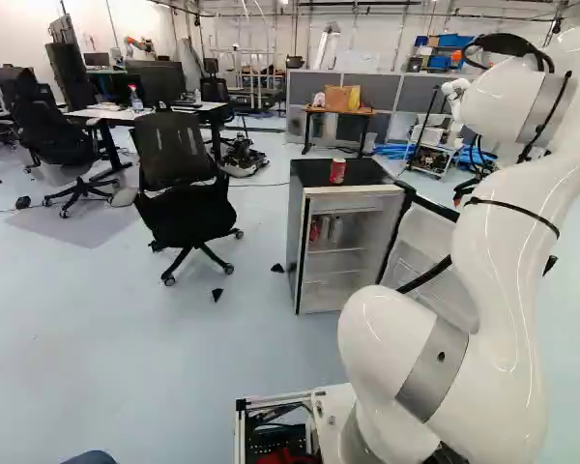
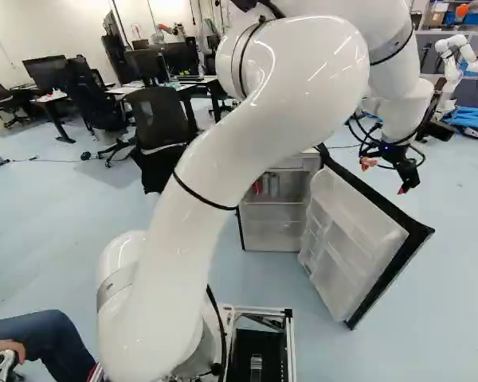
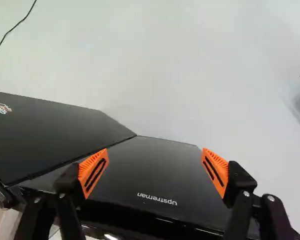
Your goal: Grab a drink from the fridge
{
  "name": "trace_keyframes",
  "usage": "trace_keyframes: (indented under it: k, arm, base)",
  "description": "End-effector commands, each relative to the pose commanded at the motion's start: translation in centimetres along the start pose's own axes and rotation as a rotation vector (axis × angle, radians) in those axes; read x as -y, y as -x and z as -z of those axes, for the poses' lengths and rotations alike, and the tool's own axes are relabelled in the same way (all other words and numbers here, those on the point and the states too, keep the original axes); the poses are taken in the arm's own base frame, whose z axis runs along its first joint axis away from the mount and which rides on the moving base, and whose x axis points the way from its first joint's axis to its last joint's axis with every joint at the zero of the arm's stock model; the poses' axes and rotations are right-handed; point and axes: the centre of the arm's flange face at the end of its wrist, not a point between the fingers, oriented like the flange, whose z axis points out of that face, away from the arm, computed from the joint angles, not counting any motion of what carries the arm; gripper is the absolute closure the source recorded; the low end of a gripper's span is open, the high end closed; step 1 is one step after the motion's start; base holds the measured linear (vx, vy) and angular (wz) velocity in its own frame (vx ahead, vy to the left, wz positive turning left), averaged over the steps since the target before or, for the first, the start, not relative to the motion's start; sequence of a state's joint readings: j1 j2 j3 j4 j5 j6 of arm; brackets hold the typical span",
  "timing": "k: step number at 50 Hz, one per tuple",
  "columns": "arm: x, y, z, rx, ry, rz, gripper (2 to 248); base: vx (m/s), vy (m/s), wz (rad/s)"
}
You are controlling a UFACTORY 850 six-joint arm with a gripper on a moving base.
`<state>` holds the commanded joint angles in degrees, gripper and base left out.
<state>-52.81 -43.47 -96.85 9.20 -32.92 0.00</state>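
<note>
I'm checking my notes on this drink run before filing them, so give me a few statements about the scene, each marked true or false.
1. The small grey fridge with a black top has its white-lined door open. True.
2. The black gripper with orange pads is open and holds nothing. True.
3. The red can on the fridge top lies on its side. False: the red can stands upright.
4. The fridge has nothing inside. False: silvery cans stand inside.
</note>
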Motion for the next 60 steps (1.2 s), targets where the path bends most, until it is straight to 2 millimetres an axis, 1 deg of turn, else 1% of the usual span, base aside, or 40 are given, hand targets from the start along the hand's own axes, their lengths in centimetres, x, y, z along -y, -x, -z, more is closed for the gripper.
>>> trace_keyframes:
  k: [22, 32, 53, 60]
  arm:
    - [-1.2, -1.8, -1.1, 0.083, -0.017, -0.041, 3]
    - [-1.3, -1.8, -1.2, 0.085, -0.017, -0.041, 3]
    - [-1.6, -1.4, -4.1, 0.114, -0.013, -0.045, 3]
    - [-1.6, -1.4, -4.1, 0.114, -0.013, -0.045, 3]
  base:
    - [0.0, 0.0, 0.0]
    - [0.0, 0.0, 0.0]
    - [0.0, 0.0, 0.0]
    - [0.0, 0.0, 0.0]
